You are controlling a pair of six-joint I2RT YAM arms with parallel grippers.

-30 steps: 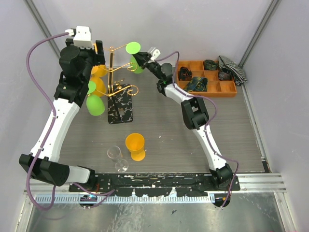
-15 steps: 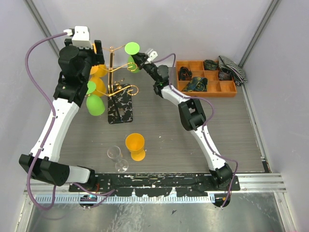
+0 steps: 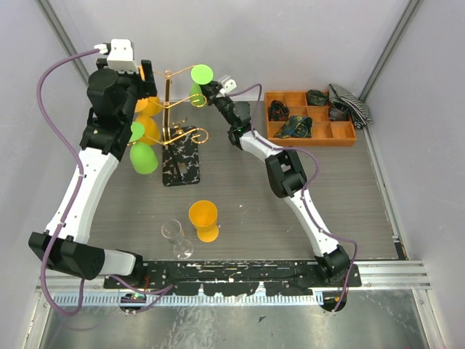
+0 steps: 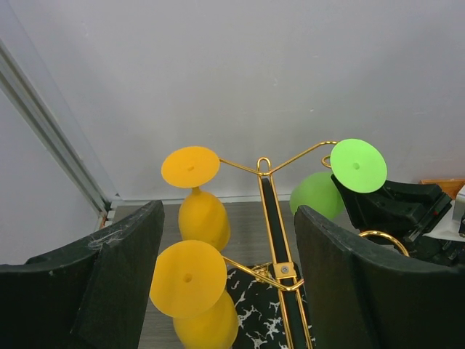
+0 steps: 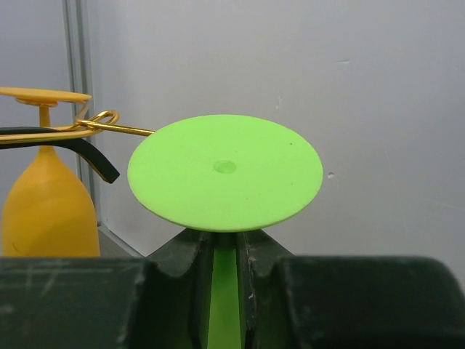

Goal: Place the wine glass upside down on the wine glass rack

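Right tool [image 5: 225, 251] grips inverted green wine glass [image 5: 225, 171] beside the rack [image 4: 269, 207].

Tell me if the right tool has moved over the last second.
Yes. The right tool, gripping the green wine glass, has shifted slightly left, closer to the gold post of the wine glass rack and away from the orange tray.

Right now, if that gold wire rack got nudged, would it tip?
Probably tippy: the wine glass rack is thin wire on a flat base, with glasses loading one side. The orange glasses would likely swing. The green wine glass in the right gripper, if touching, might steady it.
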